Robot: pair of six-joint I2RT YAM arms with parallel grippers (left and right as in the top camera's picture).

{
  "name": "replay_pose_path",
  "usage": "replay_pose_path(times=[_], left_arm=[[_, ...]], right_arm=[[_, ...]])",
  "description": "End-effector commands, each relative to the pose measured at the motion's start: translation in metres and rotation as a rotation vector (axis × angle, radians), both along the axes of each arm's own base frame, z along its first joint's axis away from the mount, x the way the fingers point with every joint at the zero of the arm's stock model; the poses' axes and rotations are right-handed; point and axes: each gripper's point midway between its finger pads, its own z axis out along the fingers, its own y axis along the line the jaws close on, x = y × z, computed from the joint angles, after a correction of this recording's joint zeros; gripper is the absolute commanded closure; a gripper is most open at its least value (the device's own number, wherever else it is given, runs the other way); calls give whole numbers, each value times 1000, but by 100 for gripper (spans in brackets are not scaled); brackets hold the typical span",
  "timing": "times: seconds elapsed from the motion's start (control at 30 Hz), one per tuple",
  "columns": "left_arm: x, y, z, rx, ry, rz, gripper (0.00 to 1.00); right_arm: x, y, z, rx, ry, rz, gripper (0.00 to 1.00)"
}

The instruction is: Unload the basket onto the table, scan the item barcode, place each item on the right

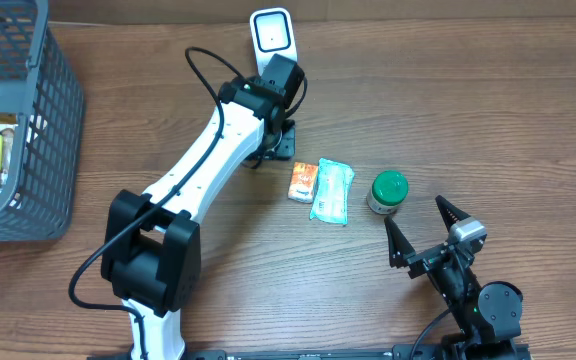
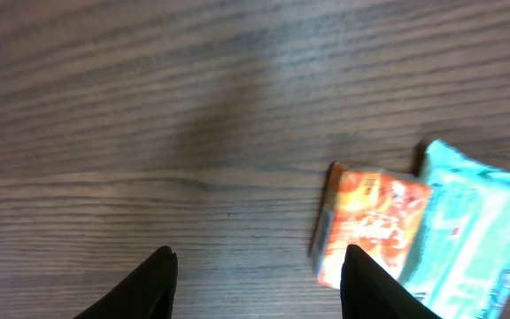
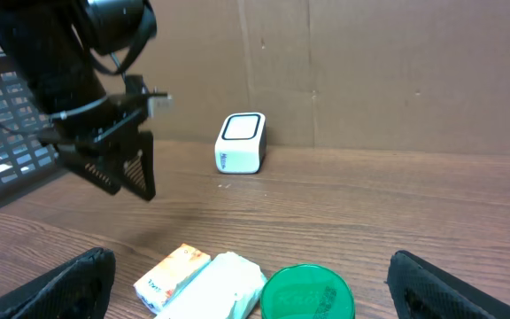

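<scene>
A white barcode scanner [image 1: 271, 35] stands at the back of the table, also in the right wrist view [image 3: 241, 142]. Three items lie mid-table: a small orange box [image 1: 303, 181], a teal packet [image 1: 332, 191] touching it, and a green-lidded jar [image 1: 388, 192]. My left gripper [image 1: 278, 140] hovers just left of the orange box [image 2: 374, 221], below the scanner. Its fingers are apart over bare wood [image 2: 257, 257], with nothing between them. My right gripper [image 1: 414, 212] stands wide open near the front edge, empty, with the jar [image 3: 308, 292] just ahead of it.
A grey plastic basket [image 1: 28, 120] holding several packaged goods sits at the far left. A cardboard wall [image 3: 370, 71] closes off the back of the table. The left arm's black cable [image 1: 203, 70] loops above the wood near the scanner.
</scene>
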Motion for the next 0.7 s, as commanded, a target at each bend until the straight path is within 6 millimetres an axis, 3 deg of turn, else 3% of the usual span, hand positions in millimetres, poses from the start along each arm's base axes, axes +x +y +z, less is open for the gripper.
replay_pose_path(times=[0.0, 0.4, 0.67], left_arm=[[-14, 7, -26, 38, 49, -27, 55], [-47, -2, -76, 32, 109, -61, 54], [-63, -20, -85, -32, 147, -101, 52]], right_arm=[[0, 0, -2, -3, -5, -3, 0], [0, 0, -2, -3, -5, -3, 0], [0, 0, -2, -3, -5, -3, 0]])
